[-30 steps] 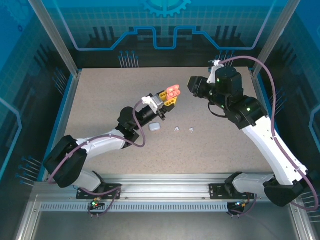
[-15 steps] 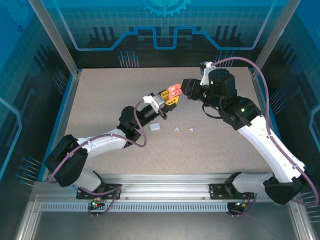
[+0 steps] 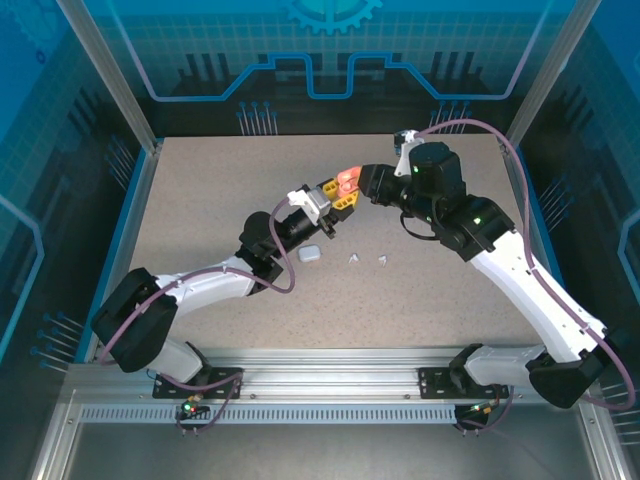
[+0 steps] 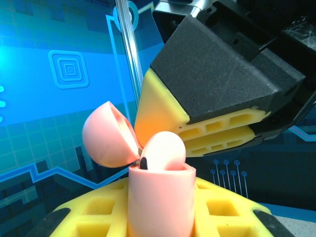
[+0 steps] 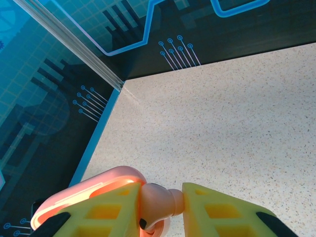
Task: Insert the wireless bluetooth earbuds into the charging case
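The top camera looks down from above the near edge over the whole counter [image 3: 200, 190]. The left wrist camera sits close behind the left claw [image 4: 160, 212] facing far right, the right one behind the right claw [image 5: 159, 205] facing far left. All share the pink case [image 3: 347, 180]

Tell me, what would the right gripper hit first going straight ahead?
Probably the open pink case held in the left gripper; the pink earbud between the right gripper's fingers would touch first, though depth is unclear.

Speckled beige table [image 5: 237, 113], salmon-pink case [image 4: 159, 202], salmon-pink earbud [image 5: 159, 201], white earbuds [image 3: 353, 258]
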`<state>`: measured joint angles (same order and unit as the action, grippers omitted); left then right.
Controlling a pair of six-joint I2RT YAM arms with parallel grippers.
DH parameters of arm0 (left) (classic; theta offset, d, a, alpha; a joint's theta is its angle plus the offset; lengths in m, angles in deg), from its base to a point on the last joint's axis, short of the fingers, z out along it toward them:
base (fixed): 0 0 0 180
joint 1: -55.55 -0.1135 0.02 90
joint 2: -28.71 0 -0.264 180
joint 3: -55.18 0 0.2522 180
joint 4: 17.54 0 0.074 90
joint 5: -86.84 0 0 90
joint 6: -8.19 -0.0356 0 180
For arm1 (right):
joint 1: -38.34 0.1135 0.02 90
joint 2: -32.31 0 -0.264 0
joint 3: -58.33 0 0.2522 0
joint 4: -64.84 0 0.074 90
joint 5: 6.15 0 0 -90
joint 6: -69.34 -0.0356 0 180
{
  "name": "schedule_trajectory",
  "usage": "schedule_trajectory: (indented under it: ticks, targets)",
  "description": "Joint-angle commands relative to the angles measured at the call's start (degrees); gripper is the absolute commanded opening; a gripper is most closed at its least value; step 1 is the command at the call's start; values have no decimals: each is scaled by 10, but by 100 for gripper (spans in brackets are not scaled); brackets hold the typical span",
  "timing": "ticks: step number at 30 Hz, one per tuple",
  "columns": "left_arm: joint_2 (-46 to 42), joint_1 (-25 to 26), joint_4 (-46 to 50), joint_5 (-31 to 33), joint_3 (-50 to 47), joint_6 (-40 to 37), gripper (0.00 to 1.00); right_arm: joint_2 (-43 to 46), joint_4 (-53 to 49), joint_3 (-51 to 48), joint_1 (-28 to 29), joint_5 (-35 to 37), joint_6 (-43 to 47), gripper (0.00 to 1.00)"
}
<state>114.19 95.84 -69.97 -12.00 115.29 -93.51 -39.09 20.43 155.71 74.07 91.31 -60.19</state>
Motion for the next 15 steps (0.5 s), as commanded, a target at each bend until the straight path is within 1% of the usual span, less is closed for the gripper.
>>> schedule_trajectory:
  ticks: [1,7,10,15]
  targets:
    - [1,5,-23,0,17,8,0,-11,10,-12,13,2,13,26]
    - [1,4,-24,0,16,10,0,-12,26,-31,33,31,40,26]
    - [1,5,-24,2,16,12,0,-18,31,-30,42,29,56,26]
    - [5,4,-34,13,14,14,0,-40,3,-15,67,52,79,26]
